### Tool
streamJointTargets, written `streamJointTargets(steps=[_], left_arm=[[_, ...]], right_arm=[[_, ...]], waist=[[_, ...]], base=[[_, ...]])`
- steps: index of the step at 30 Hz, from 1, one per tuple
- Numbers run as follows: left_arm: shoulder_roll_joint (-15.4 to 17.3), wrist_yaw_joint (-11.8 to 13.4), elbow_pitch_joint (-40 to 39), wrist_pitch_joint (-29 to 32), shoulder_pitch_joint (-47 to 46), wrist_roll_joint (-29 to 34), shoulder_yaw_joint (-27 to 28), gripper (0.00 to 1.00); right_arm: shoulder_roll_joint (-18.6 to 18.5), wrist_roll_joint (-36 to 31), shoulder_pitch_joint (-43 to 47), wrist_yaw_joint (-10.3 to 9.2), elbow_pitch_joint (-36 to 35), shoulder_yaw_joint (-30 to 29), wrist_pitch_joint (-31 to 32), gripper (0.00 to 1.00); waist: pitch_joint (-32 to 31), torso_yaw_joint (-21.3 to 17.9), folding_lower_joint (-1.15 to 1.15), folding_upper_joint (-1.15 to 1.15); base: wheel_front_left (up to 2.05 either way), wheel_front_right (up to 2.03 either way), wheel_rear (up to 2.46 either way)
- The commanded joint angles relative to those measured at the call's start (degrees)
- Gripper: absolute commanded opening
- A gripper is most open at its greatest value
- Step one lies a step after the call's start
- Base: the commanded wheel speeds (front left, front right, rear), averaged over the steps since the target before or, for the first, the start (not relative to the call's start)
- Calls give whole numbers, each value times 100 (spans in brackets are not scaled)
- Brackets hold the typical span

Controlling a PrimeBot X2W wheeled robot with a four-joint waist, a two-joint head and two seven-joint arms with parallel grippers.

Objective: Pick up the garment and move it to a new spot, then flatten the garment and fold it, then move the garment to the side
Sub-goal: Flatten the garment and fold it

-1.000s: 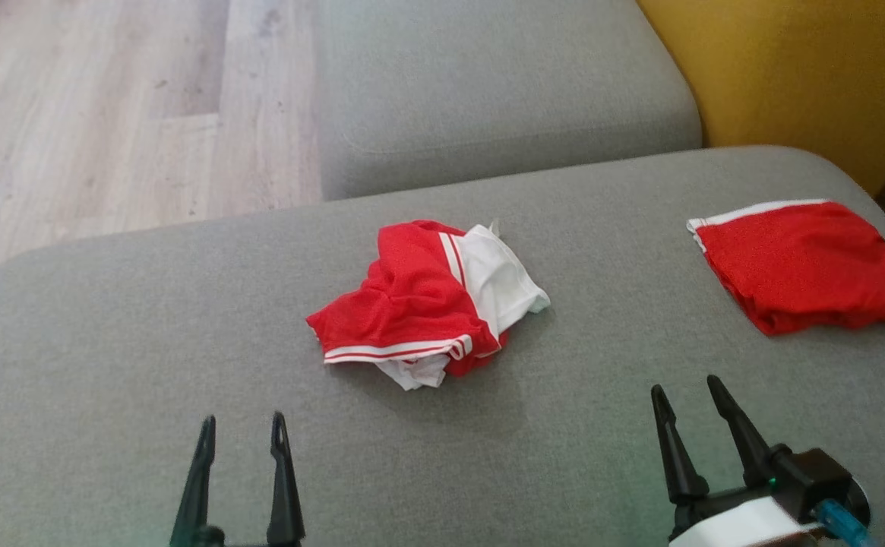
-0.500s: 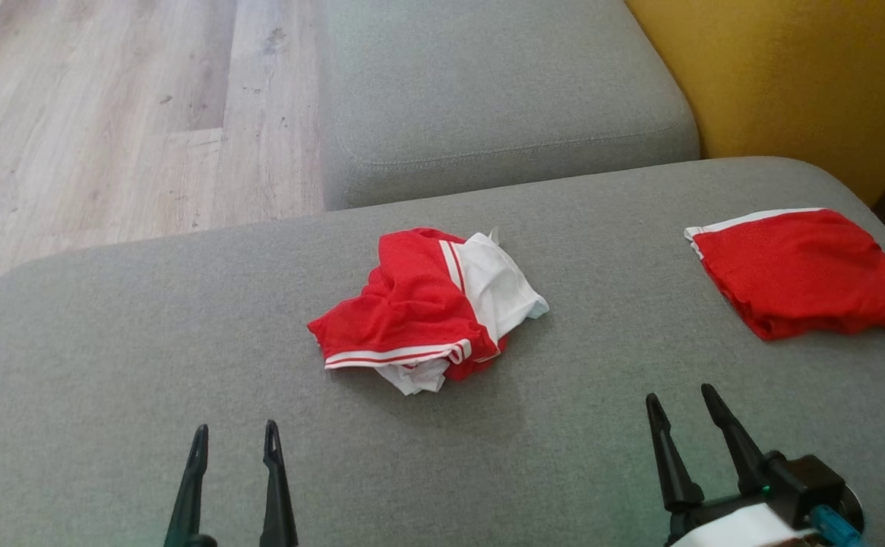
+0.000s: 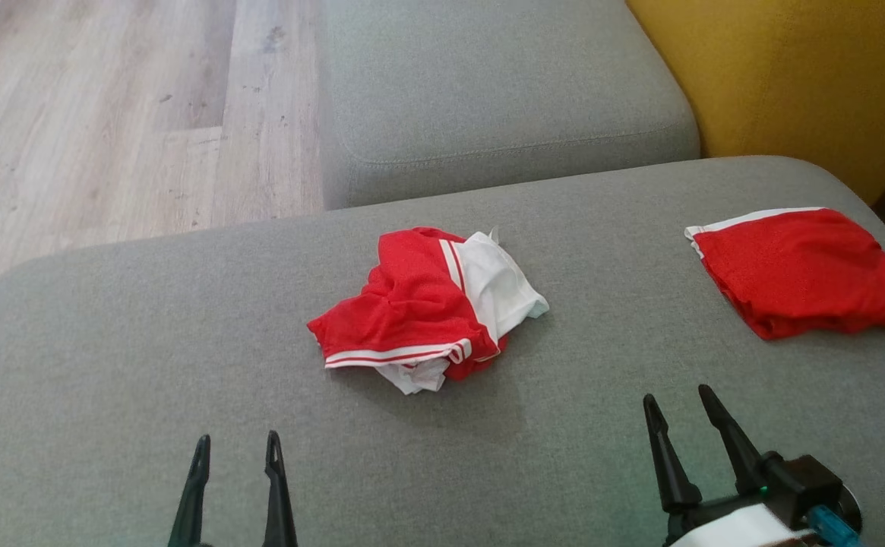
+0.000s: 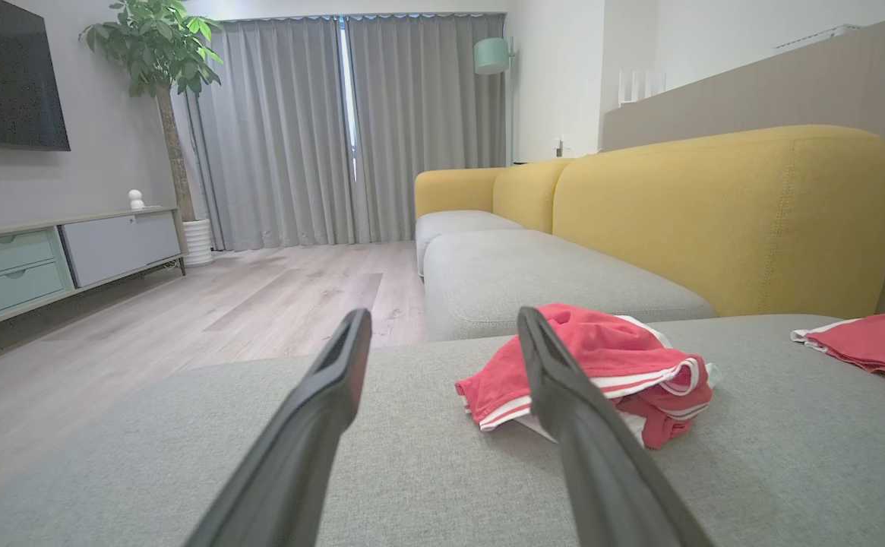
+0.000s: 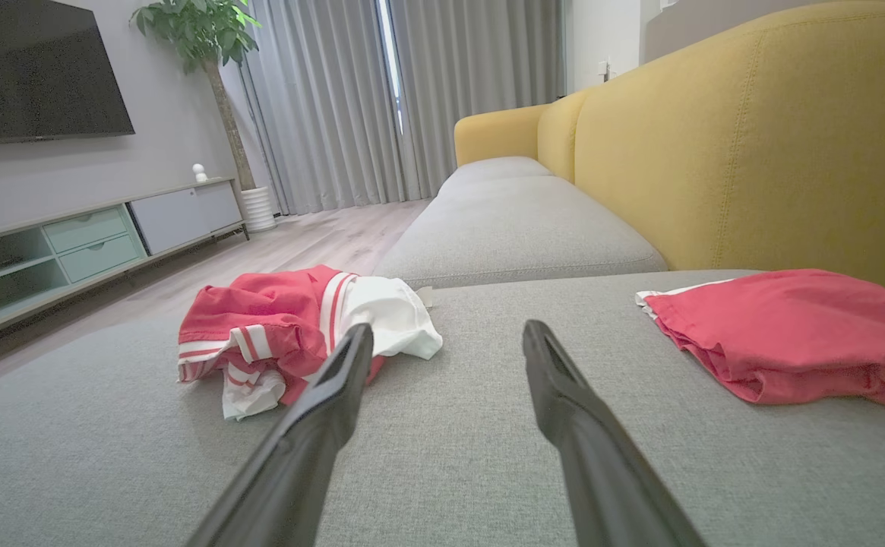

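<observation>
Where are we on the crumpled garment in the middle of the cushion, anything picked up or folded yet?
Done: a folded red garment lies near the right edge of the grey cushion. In hand: nothing. The left end effector and right end effector are both open, short of the crumpled red-and-white garment. Left: pick it up, move it, flatten, fold, set it aside.
</observation>
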Motion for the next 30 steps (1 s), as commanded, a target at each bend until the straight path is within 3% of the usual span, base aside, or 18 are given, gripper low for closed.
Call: streamJointTargets(steps=[1, 14, 22, 30], left_arm=[[-65, 13, -176, -53, -208, 56, 203, 100], [-68, -394, 338, -53, -903, 280, -346, 100], [-41, -878, 915, -53, -1880, 711, -1084, 100], [-36, -1114, 1922, -53, -3123, 1202, -1742, 100]], right_arm=[[-11, -50, -189, 20, -173, 148, -37, 100], [-113, -49, -371, 20, -294, 180, -37, 100], [-222, -31, -563, 20, -380, 187, -37, 100], [-256, -6, -842, 20, -497, 164, -37, 100]], waist=[[7, 1, 0, 0], [628, -102, 0, 0], [1021, -234, 0, 0], [1633, -304, 0, 0]], base=[[0, 0, 0], [0, 0, 0], [0, 0, 0], [0, 0, 0]])
